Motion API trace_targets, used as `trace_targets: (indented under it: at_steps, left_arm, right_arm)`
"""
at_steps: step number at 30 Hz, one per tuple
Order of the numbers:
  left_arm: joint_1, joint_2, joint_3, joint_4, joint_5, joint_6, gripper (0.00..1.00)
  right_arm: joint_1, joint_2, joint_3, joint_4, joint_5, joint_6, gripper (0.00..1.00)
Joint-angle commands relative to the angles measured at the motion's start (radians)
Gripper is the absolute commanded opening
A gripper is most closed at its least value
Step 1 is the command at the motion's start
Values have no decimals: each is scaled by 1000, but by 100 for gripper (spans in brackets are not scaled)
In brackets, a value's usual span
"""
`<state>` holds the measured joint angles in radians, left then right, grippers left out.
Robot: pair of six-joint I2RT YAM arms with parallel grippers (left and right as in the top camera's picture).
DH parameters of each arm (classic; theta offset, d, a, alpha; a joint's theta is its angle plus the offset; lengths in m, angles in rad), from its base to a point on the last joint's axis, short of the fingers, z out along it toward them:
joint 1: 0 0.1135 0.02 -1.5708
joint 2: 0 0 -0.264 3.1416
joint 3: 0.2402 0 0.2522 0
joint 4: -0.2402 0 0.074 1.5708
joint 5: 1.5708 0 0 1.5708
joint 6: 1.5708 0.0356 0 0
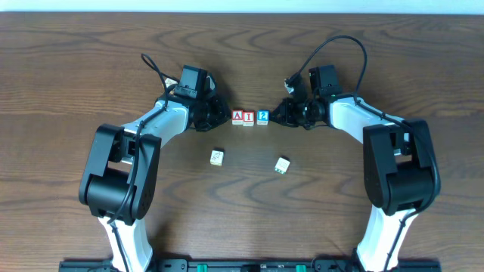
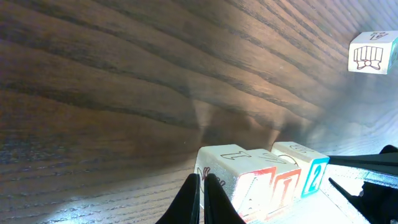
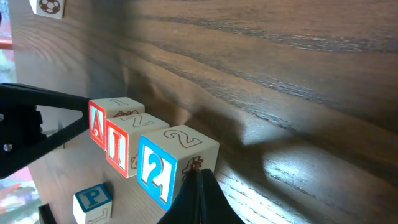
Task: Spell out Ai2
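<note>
Three letter blocks stand side by side in a row at the table's middle: a red A block (image 1: 237,116), a red I block (image 1: 249,116) and a blue 2 block (image 1: 262,116). My left gripper (image 1: 221,113) is shut and empty, its tips against the A block's left face (image 2: 214,177). My right gripper (image 1: 277,115) is shut and empty, its tips against the 2 block's right face (image 3: 202,163). The row also shows in the left wrist view (image 2: 283,183) and the right wrist view (image 3: 118,143).
Two spare blocks lie nearer the front: one (image 1: 217,157) left of centre and one (image 1: 282,165) right of centre. A blue P block (image 3: 93,200) and a football block (image 3: 48,7) show in the right wrist view. A block with a bow picture (image 2: 371,53) shows in the left wrist view.
</note>
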<state>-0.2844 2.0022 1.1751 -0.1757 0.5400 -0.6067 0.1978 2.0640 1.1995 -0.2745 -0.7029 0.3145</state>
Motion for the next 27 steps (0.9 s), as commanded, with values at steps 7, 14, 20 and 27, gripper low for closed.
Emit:
trace_targets:
  at_steps: [7, 14, 20, 27]
  left_arm:
    - [0, 18, 3, 0, 0, -6, 6]
    - [0, 18, 2, -3, 0, 1, 6]
    - [0, 18, 2, -8, 0, 6, 6]
    - [0, 18, 3, -31, -10, 24, 6]
  right_arm:
    - [21, 3, -1, 3, -35, 11, 1]
    - [49, 3, -1, 6, -34, 11, 2]
    - [48, 3, -1, 6, -33, 11, 1]
    - [45, 3, -1, 5, -10, 11, 2]
